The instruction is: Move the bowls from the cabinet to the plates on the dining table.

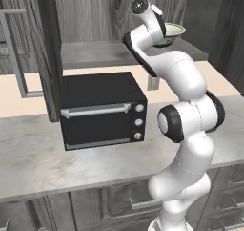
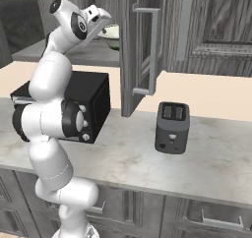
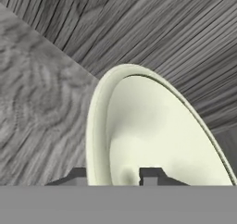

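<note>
Kitchen w/ a marbled light countertop (image 1: 38, 163) running across both base views, dark grey wood-grain drawers below it. Black toaster oven (image 1: 102, 110) sits on the counter, silver bar handle across its door, three knobs down its right side. Further along the counter, right base view, a dark two-slot toaster (image 2: 172, 127) stands well apart from the oven.

Above: dark grey wood-grain cabinet (image 2: 142, 45), door swung open, long silver bar handle on it; shelf inside is grey.

Pale cream-green bowl (image 1: 172, 33) sits on that cabinet shelf, right of centre in left base view, partly hidden behind the arm's wrist. Arm is raised high, reaching into the cabinet at bowl height.

Hand view: gripper (image 3: 113, 177) straddles the bowl's near rim — one dark fingertip outside the wall, the other inside the bowl. The inner tip stands clear of the rim, so it doesn't look clamped yet on the bowl rim, tho actual contact is hard to confirm at this angle. Bowl fills the lower right of the view, lighter rim, wood-grain cabinet surfaces behind it.
</note>
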Available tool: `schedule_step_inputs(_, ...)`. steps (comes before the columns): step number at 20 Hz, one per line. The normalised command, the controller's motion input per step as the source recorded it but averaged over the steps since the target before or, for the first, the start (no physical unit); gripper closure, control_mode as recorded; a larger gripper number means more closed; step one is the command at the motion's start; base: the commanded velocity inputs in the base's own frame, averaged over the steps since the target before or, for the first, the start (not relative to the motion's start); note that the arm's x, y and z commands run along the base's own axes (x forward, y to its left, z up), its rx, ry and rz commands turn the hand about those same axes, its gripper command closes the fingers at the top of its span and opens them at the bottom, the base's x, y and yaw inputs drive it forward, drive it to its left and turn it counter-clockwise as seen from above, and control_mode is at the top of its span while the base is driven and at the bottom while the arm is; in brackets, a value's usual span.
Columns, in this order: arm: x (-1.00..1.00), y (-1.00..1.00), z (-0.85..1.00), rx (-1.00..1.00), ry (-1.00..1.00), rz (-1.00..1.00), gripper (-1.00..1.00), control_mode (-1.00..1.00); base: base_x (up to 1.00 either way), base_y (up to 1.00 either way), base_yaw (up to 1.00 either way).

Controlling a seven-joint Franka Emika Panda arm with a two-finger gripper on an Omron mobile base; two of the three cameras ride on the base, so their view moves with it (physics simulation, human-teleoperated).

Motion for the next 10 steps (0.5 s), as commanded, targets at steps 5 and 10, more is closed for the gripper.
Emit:
schedule_step_inputs(5, 0.00, 0.00, 0.00, 0.00, 0.00, 0.00, 1.00, -1.00, 0.00, 0.00, 0.00)
schedule_step_inputs(10, -0.20, 0.00, 0.00, 0.00, 0.00, 0.00, 1.00, -1.00, 0.00, 0.00, 0.00)
